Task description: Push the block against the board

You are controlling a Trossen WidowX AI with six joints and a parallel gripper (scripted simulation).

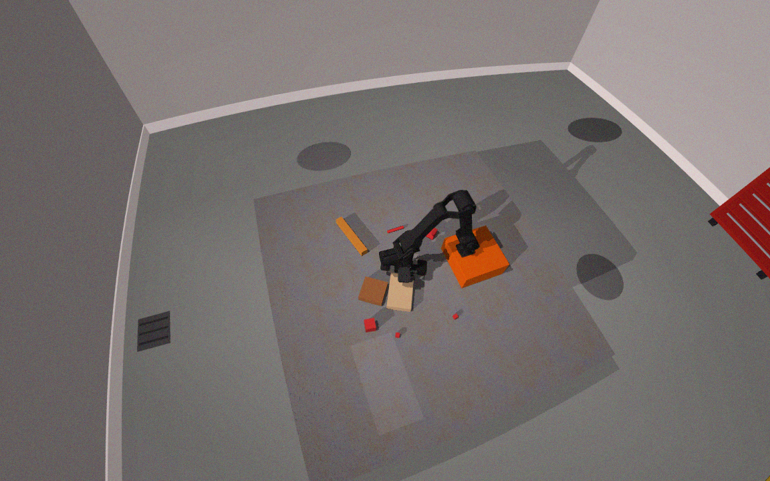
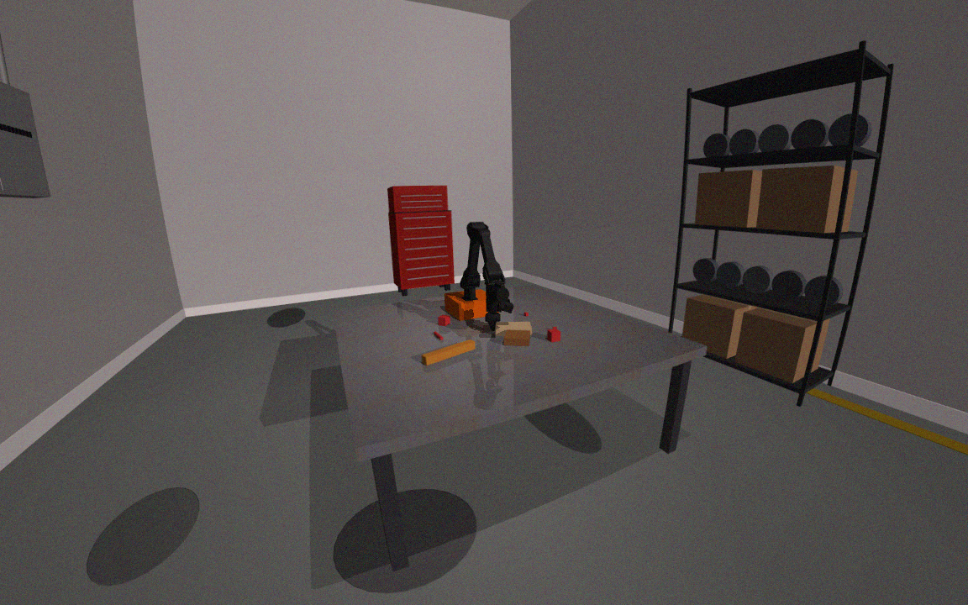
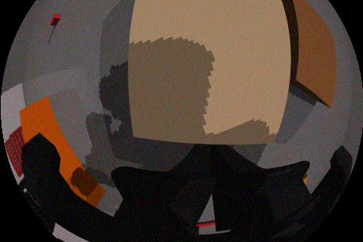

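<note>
The tan board (image 1: 400, 295) (image 2: 519, 327) (image 3: 212, 15) lies flat on the table, its near end at my fingers in the wrist view. The brown square block (image 1: 372, 291) (image 2: 516, 340) (image 3: 315, 45) lies flat beside the board's long side, slightly turned relative to it. Their facing sides are very close at one corner; I cannot tell whether they touch. The whole block is in view in the wrist view. My gripper (image 1: 403, 280) (image 2: 492, 333) (image 3: 206, 138) is shut and empty, low at the board's end, with nothing between its fingers.
An orange bar (image 1: 351, 236) (image 2: 448, 353) lies off to one side. A larger red cube (image 1: 369, 325) (image 2: 554, 335) sits beyond the block. Small red cubes (image 1: 397, 335) (image 1: 455, 316), another red cube (image 1: 432, 233) (image 2: 443, 320) and a red rod (image 1: 396, 229) (image 2: 438, 335) lie around. The arm stands on an orange base (image 1: 476, 262).
</note>
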